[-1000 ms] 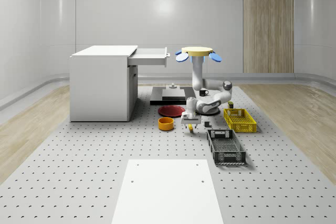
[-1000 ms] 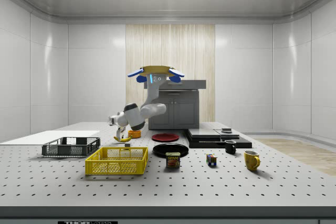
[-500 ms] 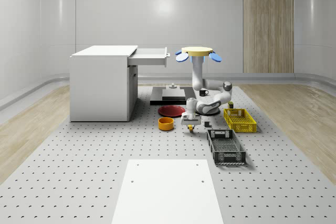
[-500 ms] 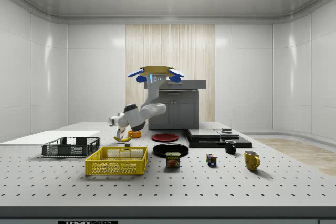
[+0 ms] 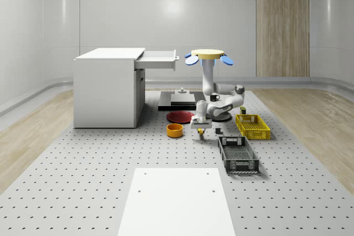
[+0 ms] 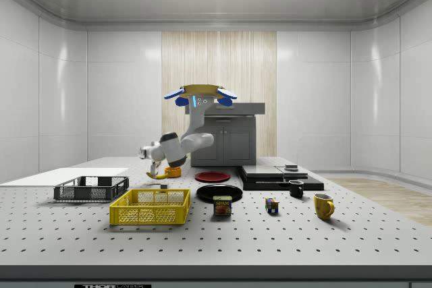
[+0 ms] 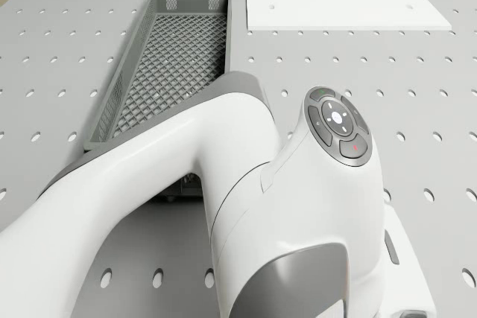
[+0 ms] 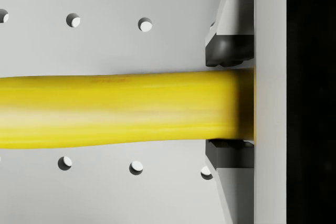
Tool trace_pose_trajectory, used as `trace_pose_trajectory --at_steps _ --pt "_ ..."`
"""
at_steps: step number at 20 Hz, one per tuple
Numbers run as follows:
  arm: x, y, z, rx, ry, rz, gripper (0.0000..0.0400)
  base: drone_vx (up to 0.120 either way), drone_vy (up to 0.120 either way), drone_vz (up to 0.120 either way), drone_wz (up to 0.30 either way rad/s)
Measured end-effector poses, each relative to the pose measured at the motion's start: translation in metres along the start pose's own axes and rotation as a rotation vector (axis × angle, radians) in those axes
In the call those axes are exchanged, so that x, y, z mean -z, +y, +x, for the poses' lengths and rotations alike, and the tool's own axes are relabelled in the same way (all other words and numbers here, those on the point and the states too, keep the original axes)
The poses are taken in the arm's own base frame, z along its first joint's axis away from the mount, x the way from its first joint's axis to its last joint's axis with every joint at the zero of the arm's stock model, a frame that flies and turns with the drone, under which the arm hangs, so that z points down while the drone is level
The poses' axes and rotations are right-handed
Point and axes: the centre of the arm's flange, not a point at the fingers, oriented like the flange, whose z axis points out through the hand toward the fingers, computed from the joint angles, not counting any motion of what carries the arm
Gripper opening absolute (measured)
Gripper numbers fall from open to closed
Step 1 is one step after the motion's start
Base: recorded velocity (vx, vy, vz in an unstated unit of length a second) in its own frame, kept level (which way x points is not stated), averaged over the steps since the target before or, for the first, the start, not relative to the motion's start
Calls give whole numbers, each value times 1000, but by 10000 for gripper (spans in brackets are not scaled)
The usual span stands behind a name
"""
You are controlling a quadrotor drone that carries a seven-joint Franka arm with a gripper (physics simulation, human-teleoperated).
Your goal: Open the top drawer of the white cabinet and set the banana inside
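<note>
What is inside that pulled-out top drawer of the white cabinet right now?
From here only the drawer front and side show; its inside is hidden. The banana is not there: the gripper holds it above the floor.

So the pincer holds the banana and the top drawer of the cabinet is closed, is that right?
Not quite: the top drawer is open, pulled out of the cabinet, as the whole-scene view shows. The pincer does hold the banana.
</note>
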Motion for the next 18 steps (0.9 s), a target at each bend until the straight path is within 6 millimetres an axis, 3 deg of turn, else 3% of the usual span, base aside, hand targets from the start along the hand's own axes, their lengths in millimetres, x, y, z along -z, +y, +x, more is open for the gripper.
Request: trace_pose_trajectory --at_steps 6,18 --pt "23 0 0 -6 0 0 189 -7 0 107 0" --pt "33 0 0 -3 0 0 189 -120 0 120 0"
